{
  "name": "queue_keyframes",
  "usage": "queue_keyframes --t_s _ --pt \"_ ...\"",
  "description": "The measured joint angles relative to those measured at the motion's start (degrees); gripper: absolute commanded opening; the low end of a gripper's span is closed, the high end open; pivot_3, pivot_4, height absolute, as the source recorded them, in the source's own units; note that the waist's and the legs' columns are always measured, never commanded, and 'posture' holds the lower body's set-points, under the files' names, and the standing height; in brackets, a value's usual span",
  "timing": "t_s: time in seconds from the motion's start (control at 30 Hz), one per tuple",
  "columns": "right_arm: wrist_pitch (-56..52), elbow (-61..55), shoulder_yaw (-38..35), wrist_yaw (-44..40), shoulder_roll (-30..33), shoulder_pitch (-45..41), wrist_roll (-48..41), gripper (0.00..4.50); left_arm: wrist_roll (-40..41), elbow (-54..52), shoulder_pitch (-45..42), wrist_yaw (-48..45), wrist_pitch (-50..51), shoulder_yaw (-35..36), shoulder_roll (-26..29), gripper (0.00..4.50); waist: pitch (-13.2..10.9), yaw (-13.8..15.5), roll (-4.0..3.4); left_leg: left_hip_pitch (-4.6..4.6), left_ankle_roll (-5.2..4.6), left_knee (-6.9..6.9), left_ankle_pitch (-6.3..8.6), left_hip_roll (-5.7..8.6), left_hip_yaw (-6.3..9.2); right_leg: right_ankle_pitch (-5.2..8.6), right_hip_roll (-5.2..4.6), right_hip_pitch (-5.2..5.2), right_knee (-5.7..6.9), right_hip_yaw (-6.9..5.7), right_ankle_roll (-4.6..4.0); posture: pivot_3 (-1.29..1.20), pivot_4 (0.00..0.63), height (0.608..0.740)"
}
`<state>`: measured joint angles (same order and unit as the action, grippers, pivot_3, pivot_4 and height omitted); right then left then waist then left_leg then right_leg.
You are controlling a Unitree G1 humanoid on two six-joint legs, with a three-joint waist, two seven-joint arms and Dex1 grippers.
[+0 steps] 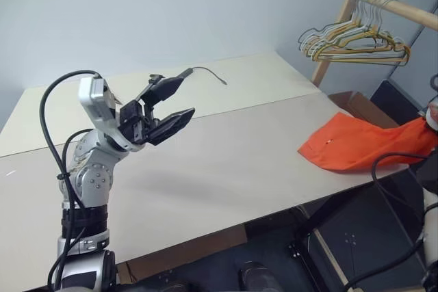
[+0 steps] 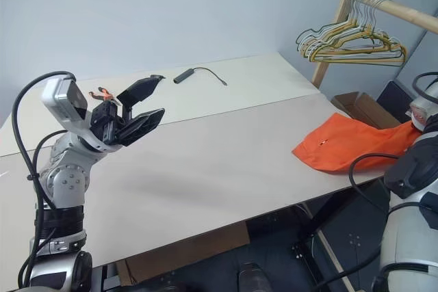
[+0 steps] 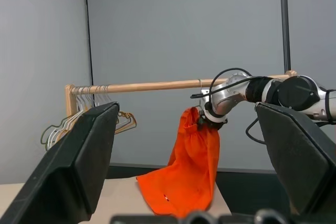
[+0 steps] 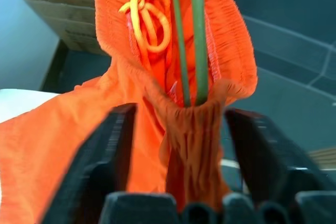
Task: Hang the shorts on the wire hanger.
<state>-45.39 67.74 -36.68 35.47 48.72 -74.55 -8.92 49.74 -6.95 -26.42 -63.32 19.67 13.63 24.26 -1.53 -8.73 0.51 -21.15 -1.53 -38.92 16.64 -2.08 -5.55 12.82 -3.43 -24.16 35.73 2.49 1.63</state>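
Closed right gripper [image 4: 178,156], shorts [image 4: 68,145] between fingers

Robot test room or lab: bare grey-blue walls, a plain pale bench [image 1: 226,162]. Beside the bench stands a wooden garment rail [image 1: 393,6] carrying bunched wire hangers [image 1: 352,40]; cardboard boxes [image 2: 363,109] sit on the floor below it.

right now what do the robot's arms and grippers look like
Both arms are silver-grey metal with rounded, bolted joint housings and loose black cables looping alongside. The left gripper has two broad, tapered matte-black fingers and a pale grey camera block at its wrist. The right gripper has the same black fingers.
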Motion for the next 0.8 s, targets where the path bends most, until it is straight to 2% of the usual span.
queue_keyframes --t_s 0.03,0.3,0.4,0.5,0.63,0.8 --pt "0.0 -0.1 0.3 0.3 -0.1 0.0 -0.1 4.43 0.0 0.0 0.0 -0.1 0.0 0.0 0.0 4.5 0.0 0.0 0.0 0.0 0.0 0.0 0.0 0.0 0.0 0.0 0.0 0.0 0.0 0.0 0.0 -0.09 0.0 0.74" --pt "0.0 -8.7 8.6 5.7 -3.0 0.1 4.5 4.43 0.1 -0.5 0.1 -0.2 -0.1 0.1 0.0 4.5 0.0 0.0 -0.03 0.01 -0.02 -0.02 -0.02 0.01 0.0 -0.01 -0.01 -0.05 0.09 0.03 0.01 -0.09 0.0 0.74" --pt "0.2 -14.8 14.7 5.0 -4.2 0.8 8.5 4.43 0.1 -0.5 0.2 -0.1 -0.1 0.1 0.0 4.5 0.0 0.0 -0.04 0.01 -0.03 -0.04 -0.02 0.01 0.0 -0.01 -0.02 -0.04 0.09 0.03 0.02 -0.09 0.0 0.74" --pt "4.3 -22.4 24.5 4.0 -5.3 4.4 15.9 4.43 0.1 -0.6 0.2 -0.1 -0.1 0.2 0.0 4.5 0.0 -0.2 -0.06 0.04 -0.03 -0.08 -0.02 0.01 -0.01 -0.03 -0.02 -0.08 0.13 0.06 0.06 -0.09 0.0 0.74" --pt "11.7 -27.2 32.1 0.1 -6.0 7.3 21.3 4.43 -0.1 -0.6 0.2 0.0 -0.4 0.2 0.2 4.5 0.0 -0.2 -0.05 0.09 -0.03 -0.1 -0.04 0.01 0.0 -0.05 -0.02 -0.06 0.17 0.05 0.07 -0.07 0.0 0.74" --pt "18.7 -35.1 39.2 -15.8 -8.4 14.0 22.2 4.43 -2.7 -0.5 3.4 0.3 -1.2 1.6 4.7 4.5 0.1 -0.4 -0.04 0.16 -0.04 -0.12 -0.04 -0.02 0.01 -0.05 0.0 -0.04 0.23 0.05 0.08 -0.05 0.0 0.74"
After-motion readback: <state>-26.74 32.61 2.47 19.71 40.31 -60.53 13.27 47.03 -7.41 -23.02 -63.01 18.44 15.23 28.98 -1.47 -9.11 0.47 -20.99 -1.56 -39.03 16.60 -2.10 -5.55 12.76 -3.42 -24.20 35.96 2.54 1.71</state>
